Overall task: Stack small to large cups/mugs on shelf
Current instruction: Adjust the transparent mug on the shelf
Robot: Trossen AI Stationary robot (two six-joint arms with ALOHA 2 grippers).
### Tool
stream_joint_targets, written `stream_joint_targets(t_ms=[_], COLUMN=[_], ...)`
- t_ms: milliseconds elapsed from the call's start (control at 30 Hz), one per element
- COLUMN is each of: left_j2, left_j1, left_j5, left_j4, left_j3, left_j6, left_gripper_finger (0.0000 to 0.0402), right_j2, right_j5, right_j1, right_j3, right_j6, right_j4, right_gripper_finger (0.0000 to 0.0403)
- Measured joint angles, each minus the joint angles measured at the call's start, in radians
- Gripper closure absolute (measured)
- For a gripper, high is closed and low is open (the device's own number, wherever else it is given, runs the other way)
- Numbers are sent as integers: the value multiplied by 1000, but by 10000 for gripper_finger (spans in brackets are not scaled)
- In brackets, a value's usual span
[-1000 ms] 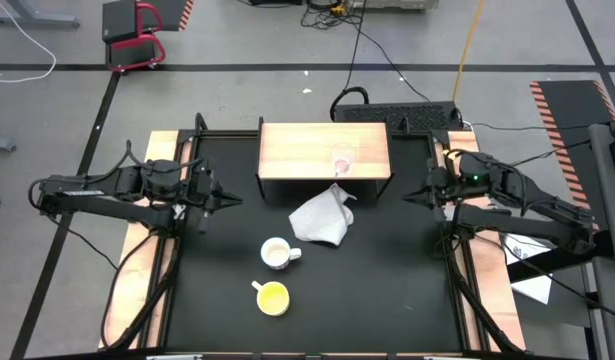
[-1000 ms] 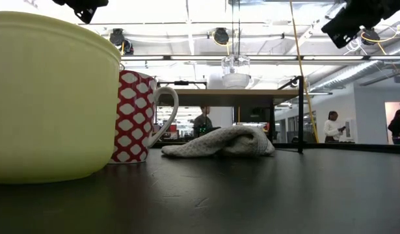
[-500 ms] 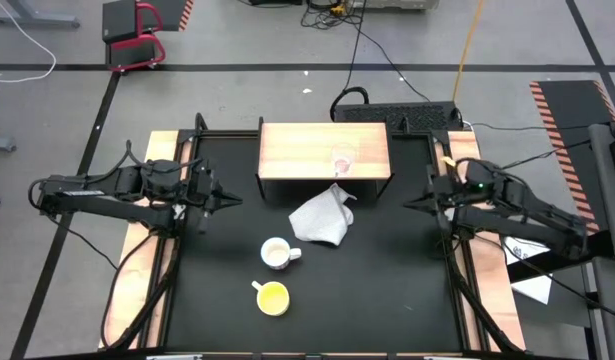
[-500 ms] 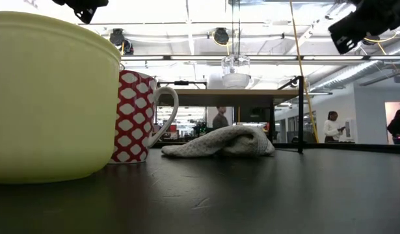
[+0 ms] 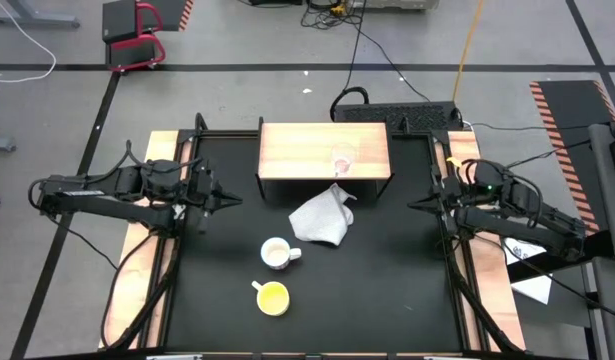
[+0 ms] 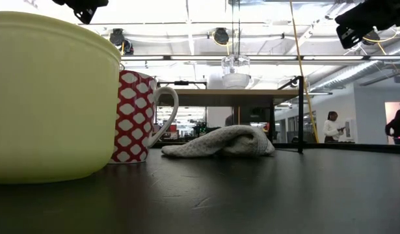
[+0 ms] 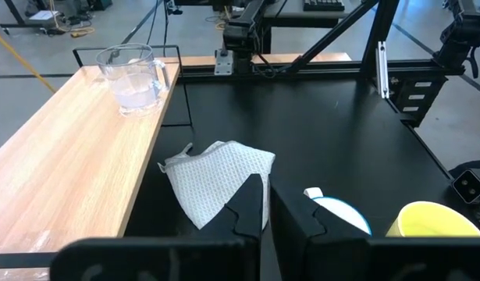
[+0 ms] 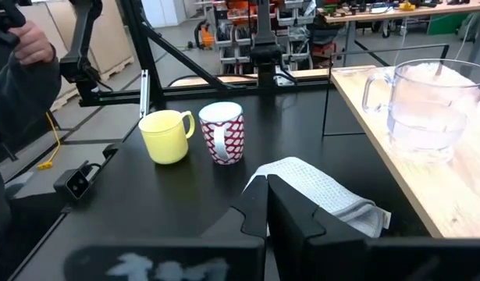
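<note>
Only the right arm has shifted: its right gripper (image 5: 415,206) has drawn a little nearer the table's near side along the right edge, and now hovers above the table rail there, fingers closed with barely a slit between them in the right wrist view. Nothing else has moved. The left gripper (image 5: 231,199) hangs over the left part of the black tabletop (image 5: 387,280), its fingers likewise pressed nearly together and holding nothing.

A large clear glass jug (image 5: 342,158) stands upright on the light-wood shelf (image 5: 297,150), near its front right portion; it is transparent, with a small handle and a thick base. Just in front of the shelf lies a crumpled grey-white cloth (image 5: 322,218). Nearer the front stands the white patterned mug (image 5: 276,254), white inside and covered outside with a red-and-white lattice pattern, its handle pointing right in the high view. Close beside it, further forward, sits the yellow cup (image 5: 272,298), plain pale yellow with a small handle. A person (image 6: 332,127) stands in the room beyond.
</note>
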Motion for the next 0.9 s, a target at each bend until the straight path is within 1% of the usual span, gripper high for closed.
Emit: stream_joint_targets(t_ms=[600, 667, 800, 900], left_j2=[0, 3, 31, 62], left_j1=[0, 0, 0, 0], left_j5=[-1, -3, -2, -2], left_j4=[9, 49, 229, 326], left_j3=[0, 0, 0, 0], left_j6=[0, 0, -4, 7], left_gripper_finger=[376, 376, 376, 376], right_j2=[0, 0, 0, 0], right_j5=[1, 1, 1, 1], right_j1=[0, 0, 0, 0], right_j3=[0, 0, 0, 0], right_j6=[0, 0, 0, 0], right_j4=[-1, -1, -1, -1], right_gripper_finger=[403, 403, 403, 403])
